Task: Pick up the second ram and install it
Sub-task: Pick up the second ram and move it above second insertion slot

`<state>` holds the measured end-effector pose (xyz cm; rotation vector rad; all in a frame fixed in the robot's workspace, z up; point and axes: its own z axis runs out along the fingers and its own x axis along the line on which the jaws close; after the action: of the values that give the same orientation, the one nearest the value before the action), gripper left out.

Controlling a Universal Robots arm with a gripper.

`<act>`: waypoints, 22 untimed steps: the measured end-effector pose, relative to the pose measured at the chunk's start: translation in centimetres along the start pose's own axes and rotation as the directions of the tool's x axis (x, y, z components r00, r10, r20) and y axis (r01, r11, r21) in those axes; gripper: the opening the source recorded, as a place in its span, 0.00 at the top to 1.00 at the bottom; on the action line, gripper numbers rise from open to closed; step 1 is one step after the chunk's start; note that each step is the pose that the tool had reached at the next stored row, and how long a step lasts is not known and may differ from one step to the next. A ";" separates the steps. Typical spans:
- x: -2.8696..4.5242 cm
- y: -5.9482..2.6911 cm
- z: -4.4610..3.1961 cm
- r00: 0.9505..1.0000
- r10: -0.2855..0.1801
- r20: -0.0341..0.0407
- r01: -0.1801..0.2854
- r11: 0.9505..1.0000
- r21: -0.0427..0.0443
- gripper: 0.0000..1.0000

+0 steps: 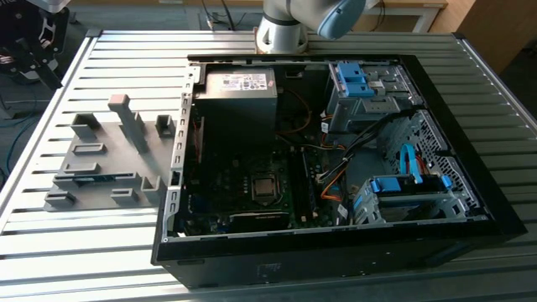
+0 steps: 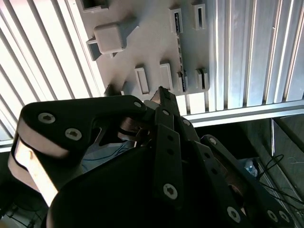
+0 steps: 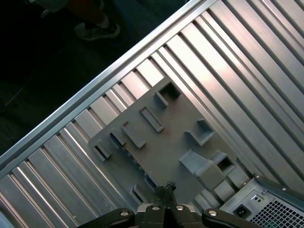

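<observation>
Second ram, one blue stick in one grey tray, jaws pressed together, empty, over tray

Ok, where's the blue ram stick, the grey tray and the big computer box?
second ram [image 1: 92, 178]: exterior view, on its blue edge sitting in a tray slot.
grey holder tray [image 1: 113, 160]: exterior view, on a bare flat part of its base.
computer case [image 1: 336, 251]: exterior view, on its black near wall.

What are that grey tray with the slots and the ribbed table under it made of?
The grey tray looks like matte plastic, perhaps printed or moulded: dull, even grey with no glints. The table seems to be bare aluminium: silvery ribbed profiles that catch bright reflections.
</observation>
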<state>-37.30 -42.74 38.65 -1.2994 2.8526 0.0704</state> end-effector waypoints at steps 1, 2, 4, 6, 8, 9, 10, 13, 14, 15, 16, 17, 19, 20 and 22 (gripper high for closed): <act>0.01 -0.01 0.00 1.000 -0.003 0.000 0.003 1.000 0.000 0.89; 0.03 -0.01 0.00 1.000 -0.006 0.000 0.006 1.000 0.000 0.89; 0.04 -0.03 -0.01 1.000 -0.011 -0.001 0.011 1.000 0.000 0.89; 0.06 -0.04 0.00 1.000 -0.016 -0.001 0.016 1.000 0.000 0.89; 0.08 -0.05 0.00 1.000 -0.021 -0.001 0.021 1.000 -0.001 0.89; 0.09 -0.05 0.00 1.000 -0.023 -0.001 0.023 1.000 -0.001 0.89; 0.11 -0.06 -0.01 1.000 -0.026 -0.001 0.026 1.000 -0.001 0.89; 0.17 -0.06 -0.01 0.999 -0.038 -0.001 0.038 0.999 -0.001 0.89; 0.21 -0.07 0.00 0.999 -0.042 -0.002 0.042 0.999 -0.001 0.89; 0.26 -0.08 0.00 0.999 -0.045 -0.002 0.045 0.999 -0.001 0.89; 0.33 -0.11 0.00 0.999 -0.048 -0.002 0.048 0.999 -0.001 0.89; 0.41 -0.14 0.01 0.999 -0.051 -0.002 0.051 0.999 -0.001 0.89; 0.53 -0.19 0.03 0.998 -0.058 -0.002 0.058 0.998 -0.001 0.89; 0.57 -0.18 0.03 0.998 -0.066 -0.003 0.066 0.998 -0.002 0.89; 0.62 -0.18 0.06 0.996 -0.084 -0.003 0.084 0.996 -0.002 0.89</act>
<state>-37.57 -43.32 38.57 -1.4190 2.7970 0.0707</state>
